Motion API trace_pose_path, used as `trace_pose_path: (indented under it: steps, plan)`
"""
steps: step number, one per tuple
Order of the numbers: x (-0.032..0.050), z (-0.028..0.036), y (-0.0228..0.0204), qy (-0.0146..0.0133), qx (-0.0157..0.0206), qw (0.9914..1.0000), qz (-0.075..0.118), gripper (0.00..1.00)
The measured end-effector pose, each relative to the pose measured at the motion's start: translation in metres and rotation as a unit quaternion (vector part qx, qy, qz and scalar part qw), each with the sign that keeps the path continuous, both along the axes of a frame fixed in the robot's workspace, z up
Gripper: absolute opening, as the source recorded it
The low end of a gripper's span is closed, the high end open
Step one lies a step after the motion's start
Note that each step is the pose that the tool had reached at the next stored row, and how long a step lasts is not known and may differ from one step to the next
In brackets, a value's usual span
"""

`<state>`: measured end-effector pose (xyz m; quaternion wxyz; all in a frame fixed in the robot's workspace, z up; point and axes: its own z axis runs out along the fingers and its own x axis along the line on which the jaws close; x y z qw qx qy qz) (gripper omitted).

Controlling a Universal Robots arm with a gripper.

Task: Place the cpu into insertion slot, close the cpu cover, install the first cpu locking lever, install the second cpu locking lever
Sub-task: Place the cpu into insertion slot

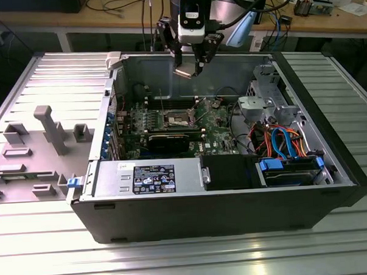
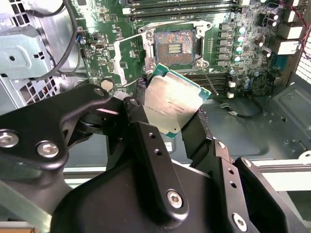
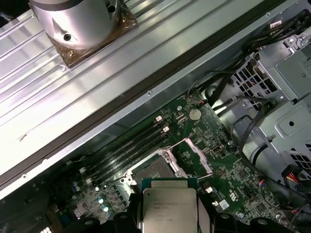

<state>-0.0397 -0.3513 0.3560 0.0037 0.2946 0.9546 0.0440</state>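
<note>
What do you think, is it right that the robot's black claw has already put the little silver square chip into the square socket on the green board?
Not yet. The black gripper is shut on the small silver-grey square cpu and holds it in the air over the green motherboard. The second wrist view shows the square, metal-rimmed insertion slot with no chip in it.

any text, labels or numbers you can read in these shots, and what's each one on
None can be read.
Dark label on the power supply: print too small.
White sticker beside it: too small.
The cpu top, held in the gripper: faint etched lines, blurred.
Motherboard markings: too small.
</note>
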Motion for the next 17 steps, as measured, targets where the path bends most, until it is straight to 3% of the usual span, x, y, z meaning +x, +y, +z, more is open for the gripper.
trace_pose_path:
  steps: [10,13,17]
  plan:
    - [0.0000,-0.0001,0.0000,-0.0001,0.0001,0.99999,-0.004,0.54]
    - [0.0000,-0.0007,0.0000,-0.0001,0.0000,0.99968,-0.025,0.54]
    - [0.0000,-0.0026,0.0000,-0.0001,0.0001,0.99808,-0.062,0.54]
